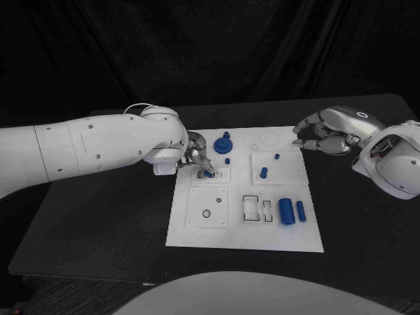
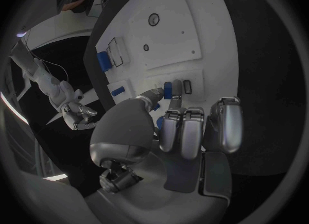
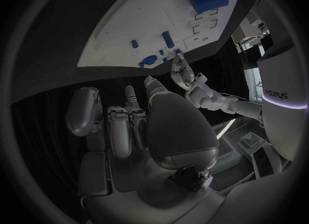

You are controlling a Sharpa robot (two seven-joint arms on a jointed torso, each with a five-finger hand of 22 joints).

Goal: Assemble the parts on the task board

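The white task board [image 1: 243, 230] lay flat mid-desk. A large blue cylinder [image 1: 286, 210] and a slimmer blue pin [image 1: 301, 210] lay side by side near its right edge; a blue gear-like piece [image 1: 223, 144] stood near the far edge.

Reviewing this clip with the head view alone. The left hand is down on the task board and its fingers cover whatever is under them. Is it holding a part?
Observer: Yes. The left wrist view shows the left hand pinching a small blue part between thumb and fingertip, low over the task board.
Operator: Is there a seat near it?
Observer: A small dark-outlined slot lies right beside the pinched part; I cannot tell whether the part touches the board.
Operator: And the right hand, anything in its curled fingers?
Observer: No. From the right wrist view, the right hand has its fingers curled in with nothing between them.
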